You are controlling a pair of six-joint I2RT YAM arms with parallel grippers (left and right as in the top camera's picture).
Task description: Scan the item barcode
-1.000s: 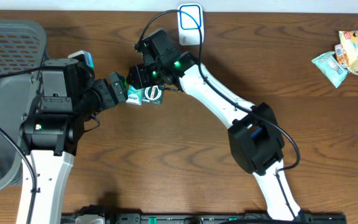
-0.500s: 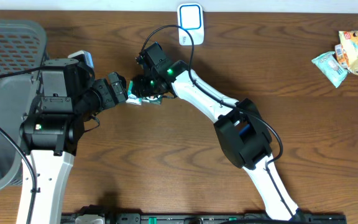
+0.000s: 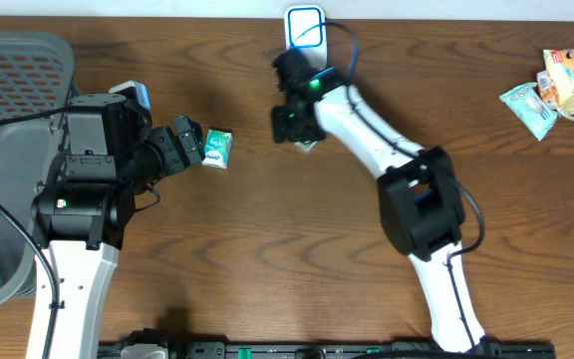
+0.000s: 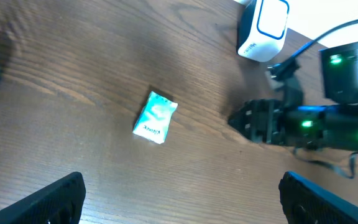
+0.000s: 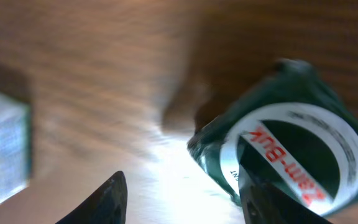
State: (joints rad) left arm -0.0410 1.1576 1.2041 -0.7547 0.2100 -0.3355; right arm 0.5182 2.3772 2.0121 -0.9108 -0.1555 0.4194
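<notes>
The right gripper (image 3: pixel 292 124) is empty beside the dark green packet (image 5: pixel 291 143) just short of the barcode scanner (image 3: pixel 305 25). It should grip the packet, turn its barcode face squarely toward the scanner window and pause there, unhurried. The left gripper (image 3: pixel 191 140) hangs spread wide beside a teal packet (image 3: pixel 217 148) on the counter (image 3: pixel 267 259).

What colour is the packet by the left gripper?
Teal and white packet, clearest in left wrist view.

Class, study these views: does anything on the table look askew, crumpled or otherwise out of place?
Only mildly. The dark green packet in front of the right wrist camera sits tilted, and its label reads upside down in that view. The small teal packet lies askew on the wood, and the snack packets overlap untidily at the far right. Nothing looks spilled.
</notes>
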